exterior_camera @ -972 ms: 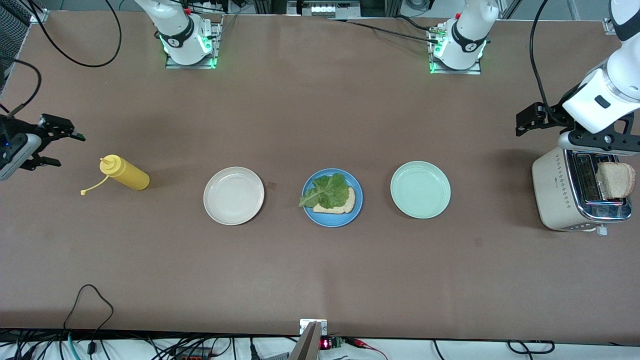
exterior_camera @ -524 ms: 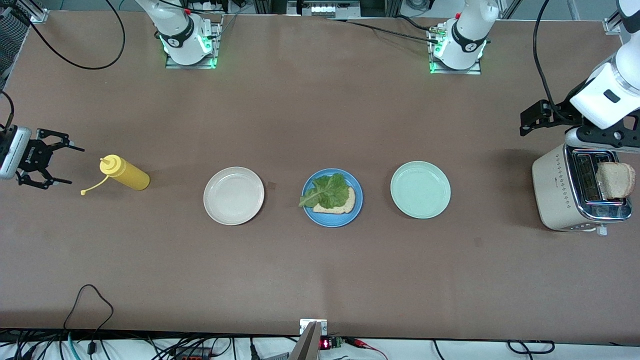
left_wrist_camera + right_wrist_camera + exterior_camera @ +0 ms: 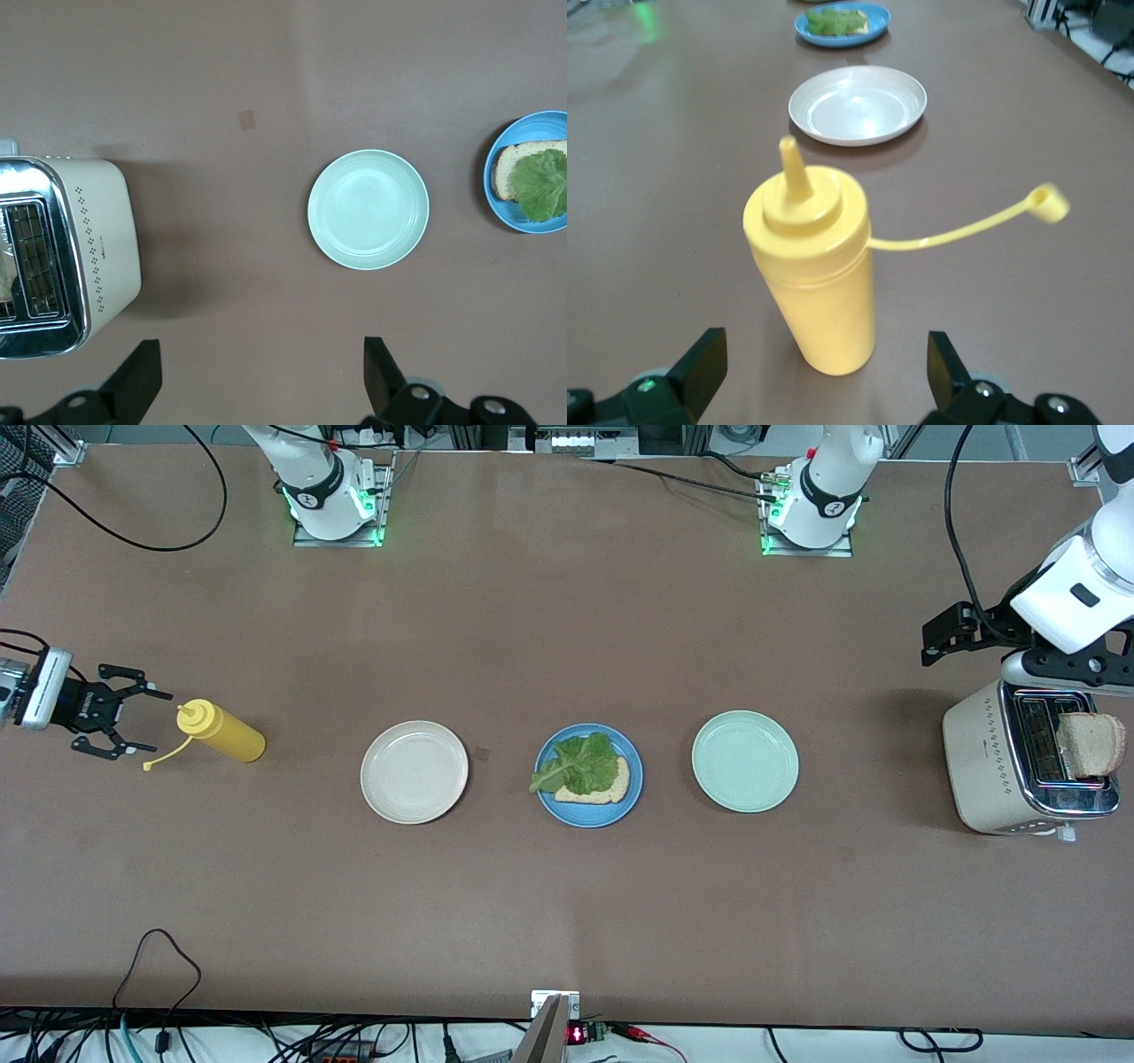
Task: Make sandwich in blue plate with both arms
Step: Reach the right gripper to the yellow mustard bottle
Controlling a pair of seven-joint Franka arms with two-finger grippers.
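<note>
The blue plate sits mid-table with one bread slice on it and a lettuce leaf on the slice. A second bread slice stands in the toaster at the left arm's end. My left gripper hangs open and empty above the toaster's edge; the left wrist view shows its open gripper over bare table. My right gripper is open and empty, level with a yellow mustard bottle. In the right wrist view the bottle stands just ahead of that gripper.
A cream plate lies between the bottle and the blue plate. A mint-green plate lies between the blue plate and the toaster. The bottle's tethered cap hangs out near my right gripper.
My right gripper has moved in from the table's end toward the mustard bottle, staying open. My left arm rose slightly a second ago and has held still since.
</note>
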